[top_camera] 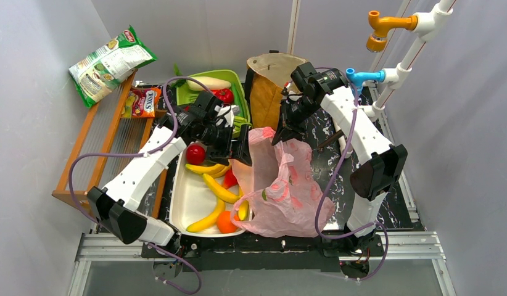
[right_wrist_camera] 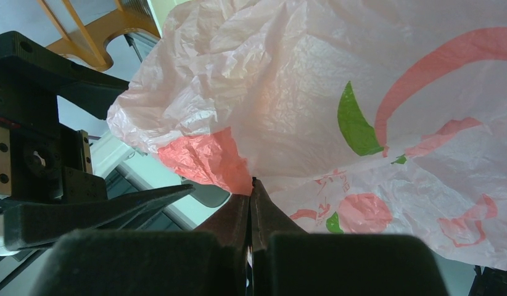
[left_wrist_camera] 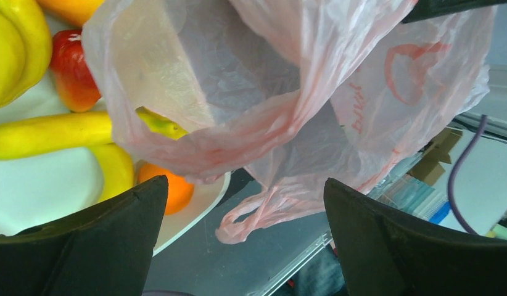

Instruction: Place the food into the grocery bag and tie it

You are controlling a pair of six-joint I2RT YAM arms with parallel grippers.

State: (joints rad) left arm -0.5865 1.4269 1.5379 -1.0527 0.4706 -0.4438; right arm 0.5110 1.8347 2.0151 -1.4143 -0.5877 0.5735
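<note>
The pink grocery bag (top_camera: 285, 188) hangs crumpled over the right end of a white tray (top_camera: 184, 196). My right gripper (top_camera: 280, 137) is shut on the bag's upper edge and holds it up; in the right wrist view the jaws (right_wrist_camera: 252, 185) pinch the pink plastic (right_wrist_camera: 337, 105). My left gripper (top_camera: 239, 151) is open and empty beside the bag's left edge. In the left wrist view it (left_wrist_camera: 245, 203) frames the bag (left_wrist_camera: 269, 92) and a hanging loop handle (left_wrist_camera: 263, 209). Bananas (top_camera: 217, 188), a red ball (top_camera: 195, 153) and an orange (top_camera: 225, 222) lie in the tray.
A brown paper bag (top_camera: 272, 86) stands behind the grippers. A green tray (top_camera: 237, 79) with a white radish sits at the back. A crisp packet (top_camera: 109, 61) lies on a wooden rack (top_camera: 109, 135) at the left. White pipes (top_camera: 393, 68) rise at the right.
</note>
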